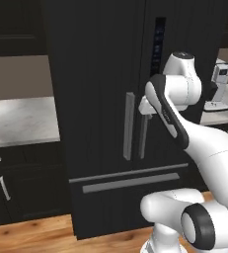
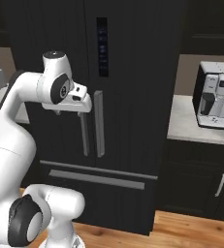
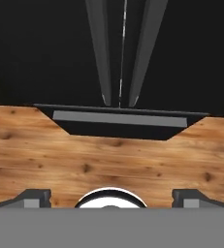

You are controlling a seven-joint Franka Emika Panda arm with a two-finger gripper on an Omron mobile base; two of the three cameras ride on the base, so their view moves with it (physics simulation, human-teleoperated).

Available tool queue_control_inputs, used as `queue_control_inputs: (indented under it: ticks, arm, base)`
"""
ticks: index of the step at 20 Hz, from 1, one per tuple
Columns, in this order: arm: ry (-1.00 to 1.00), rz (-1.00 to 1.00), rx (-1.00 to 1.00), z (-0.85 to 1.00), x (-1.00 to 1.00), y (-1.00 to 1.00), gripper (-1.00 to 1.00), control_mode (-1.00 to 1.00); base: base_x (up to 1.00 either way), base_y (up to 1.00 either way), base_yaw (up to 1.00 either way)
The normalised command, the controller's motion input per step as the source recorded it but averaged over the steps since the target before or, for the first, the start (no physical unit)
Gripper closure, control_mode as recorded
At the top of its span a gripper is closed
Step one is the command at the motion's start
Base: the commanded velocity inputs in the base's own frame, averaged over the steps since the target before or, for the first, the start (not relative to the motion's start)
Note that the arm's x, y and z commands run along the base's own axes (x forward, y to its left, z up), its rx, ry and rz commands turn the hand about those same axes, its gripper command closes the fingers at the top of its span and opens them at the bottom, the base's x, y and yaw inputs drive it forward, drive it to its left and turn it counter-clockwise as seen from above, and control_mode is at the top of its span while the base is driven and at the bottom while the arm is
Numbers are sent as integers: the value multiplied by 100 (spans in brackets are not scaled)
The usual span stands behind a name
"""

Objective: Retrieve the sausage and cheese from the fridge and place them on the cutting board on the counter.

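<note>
While the fridge stood with both doors closed, the gripper hung in front of its upper half, just beside the grey bar handles and pointing down. Jaws were spread wide, holding nothing; in the hand view the two fingertips sat far apart over the wooden floor, with the handles and the lower drawer ahead. Marble counter ran to the left of the fridge, and more of it to the right carried a coffee machine. Sausage, cheese and cutting board could not be made out.
</note>
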Motion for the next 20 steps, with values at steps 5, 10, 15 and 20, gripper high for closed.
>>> queue_control_inputs:
  ticks: [5,10,15,20]
  arm:
    - [0,0,0,0,0,0,-100,100]
    - [0,0,0,0,0,0,-100,100]
    - [-43,-5,-7,-8,0,-14,-100,-100]
    - [-68,-4,-7,-25,-2,-26,-100,-100]
  base:
    - [-29,0,-4]
    - [-1,0,0]
    - [0,-3,-3]
    - [0,0,0]
